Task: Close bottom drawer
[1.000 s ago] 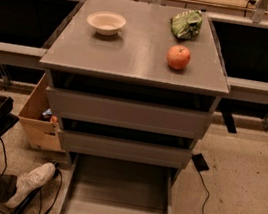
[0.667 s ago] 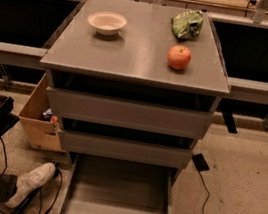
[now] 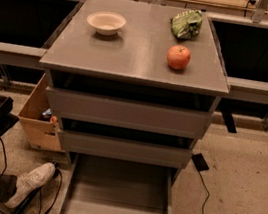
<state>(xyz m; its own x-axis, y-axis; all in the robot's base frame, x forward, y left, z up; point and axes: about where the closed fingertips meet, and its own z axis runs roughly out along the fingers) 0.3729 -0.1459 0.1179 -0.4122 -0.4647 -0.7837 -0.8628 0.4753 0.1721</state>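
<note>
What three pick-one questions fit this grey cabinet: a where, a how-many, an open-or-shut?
1. Where is the round red apple?
A. on the flat grey cabinet top
B. inside a drawer
C. on the floor
2. How many drawer fronts?
A. one
B. three
C. six
3. The slim grey bottom drawer is:
A. shut
B. pulled open
C. missing
Answers: 1 A, it sits near the right edge; 2 B, three stack up; 3 B, its tray sticks out. The gripper is not in view.
</note>
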